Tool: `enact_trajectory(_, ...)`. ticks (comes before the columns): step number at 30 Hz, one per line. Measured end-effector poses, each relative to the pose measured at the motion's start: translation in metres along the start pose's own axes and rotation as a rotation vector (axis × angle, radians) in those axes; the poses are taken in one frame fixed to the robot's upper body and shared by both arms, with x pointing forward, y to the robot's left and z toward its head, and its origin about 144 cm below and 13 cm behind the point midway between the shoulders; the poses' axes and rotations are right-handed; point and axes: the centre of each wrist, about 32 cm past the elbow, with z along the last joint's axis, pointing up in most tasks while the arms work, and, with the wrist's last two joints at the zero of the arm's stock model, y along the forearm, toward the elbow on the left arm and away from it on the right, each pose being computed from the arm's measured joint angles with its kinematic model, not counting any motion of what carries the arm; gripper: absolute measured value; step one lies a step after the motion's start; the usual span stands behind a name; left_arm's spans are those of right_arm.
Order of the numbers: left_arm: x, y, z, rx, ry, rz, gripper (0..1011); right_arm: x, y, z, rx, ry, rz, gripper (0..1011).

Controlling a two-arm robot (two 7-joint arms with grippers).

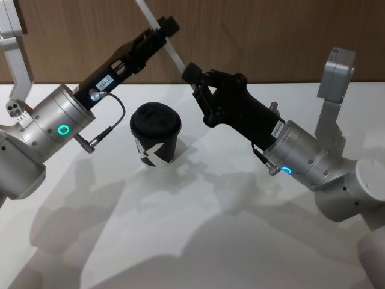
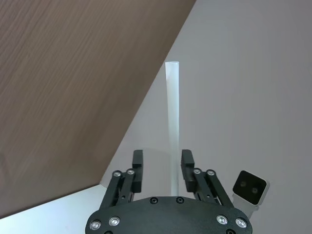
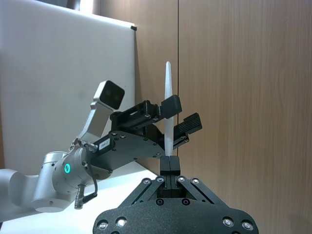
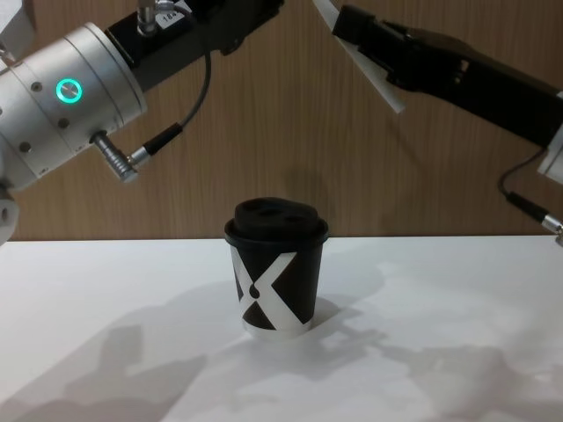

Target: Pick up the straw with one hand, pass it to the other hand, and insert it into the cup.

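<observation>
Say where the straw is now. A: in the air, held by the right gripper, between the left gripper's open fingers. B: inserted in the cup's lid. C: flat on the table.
A: the right gripper is shut on the straw, which runs between the spread fingers of the left gripper, clear of the cup.

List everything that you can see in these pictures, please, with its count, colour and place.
straw: one, white translucent, slanted in the air, higher than the cup
cup: one, black with a white X and a black domed lid, upright on the table
table: one, white, under the cup
wall: one, brown wood, behind the table
left gripper: one, black, open around the straw
right gripper: one, black, shut on the straw
</observation>
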Motion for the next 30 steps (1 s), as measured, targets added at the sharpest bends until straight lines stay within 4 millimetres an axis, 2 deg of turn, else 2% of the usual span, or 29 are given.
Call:
enact_trajectory(2,0.0001,-0.0001,-0.0001,0.000,0.000,0.001,501,0.0000,0.0000,0.0000,0.000,0.000,0.000,0)
enact_trajectory(3,0.0001,-0.0002,-0.0001,-0.001,0.000,0.001,417,0.0000,0.0000,0.0000,0.000,0.000,0.000,0)
enact_trajectory(9,0.0002,-0.0001,0.0000,-0.001,0.000,0.002,255,0.0000,0.0000,0.0000,0.000,0.000,0.000,0)
enact_trajectory(12,0.0001,0.0004,0.0000,-0.001,0.000,0.004,125,0.0000,0.0000,0.0000,0.000,0.000,0.000,0)
enact_trajectory(15,0.0001,0.0006,-0.0001,-0.001,0.000,0.005,63,0.0000,0.0000,0.0000,0.000,0.000,0.000,0)
enact_trajectory(24,-0.0003,0.0020,-0.0006,-0.003,0.000,0.012,5,0.0000,0.0000,0.0000,0.000,0.000,0.000,6)
enact_trajectory(28,-0.0003,0.0027,-0.0008,-0.006,0.000,0.015,2,0.0000,0.0000,0.0000,0.000,0.000,0.000,77)
enact_trajectory(30,-0.0003,0.0028,-0.0009,-0.006,0.000,0.016,2,0.0000,0.0000,0.0000,0.000,0.000,0.000,143)
